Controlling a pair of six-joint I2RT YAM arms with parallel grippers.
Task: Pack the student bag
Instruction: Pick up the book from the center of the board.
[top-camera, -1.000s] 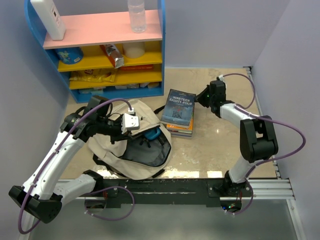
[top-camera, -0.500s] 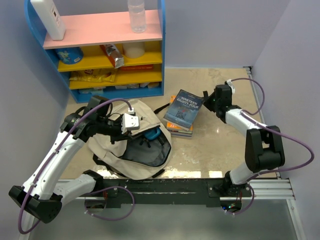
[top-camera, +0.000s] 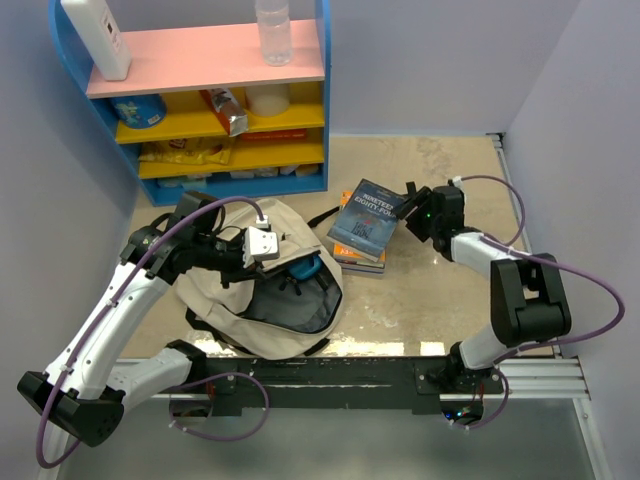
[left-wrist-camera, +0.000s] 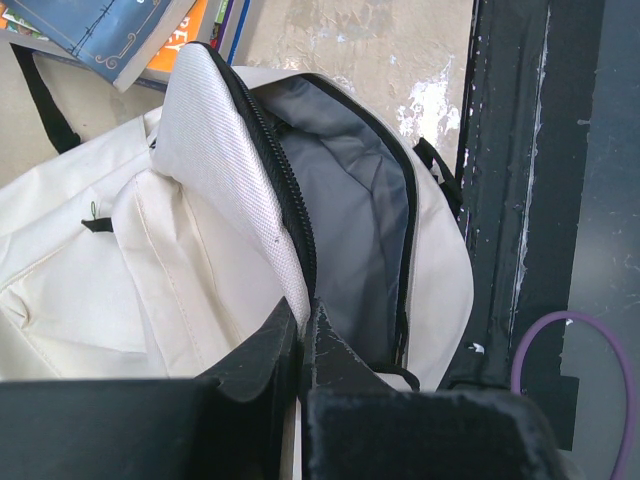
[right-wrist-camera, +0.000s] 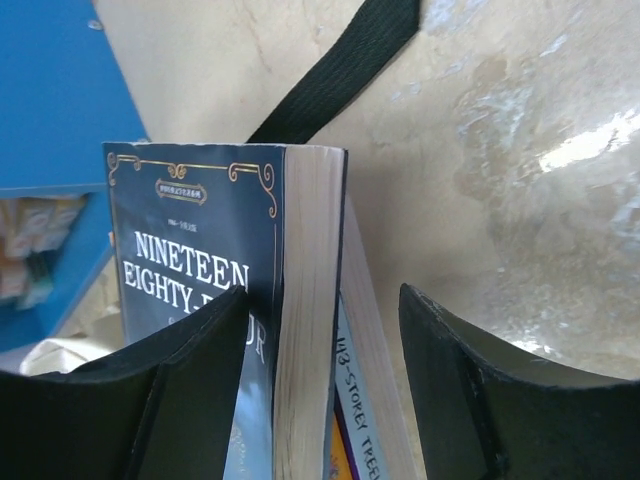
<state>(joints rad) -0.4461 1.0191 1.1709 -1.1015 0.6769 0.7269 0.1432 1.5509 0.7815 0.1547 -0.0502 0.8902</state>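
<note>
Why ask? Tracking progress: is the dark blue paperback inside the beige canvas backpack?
No, the paperback rests on other books beside the backpack.

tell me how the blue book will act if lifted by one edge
The book looks like a thick paperback, so it would probably sag or fan open. Its smooth cover might slip in the right pincer. Lying askew on the lower books, it could slide off if pushed.

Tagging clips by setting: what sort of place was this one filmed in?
Probably a staged lab cell dressed as a student's room: a table boxed in by plain pale lilac-grey walls, with a colourful shelf of snacks, a backpack and stacked books.
</note>
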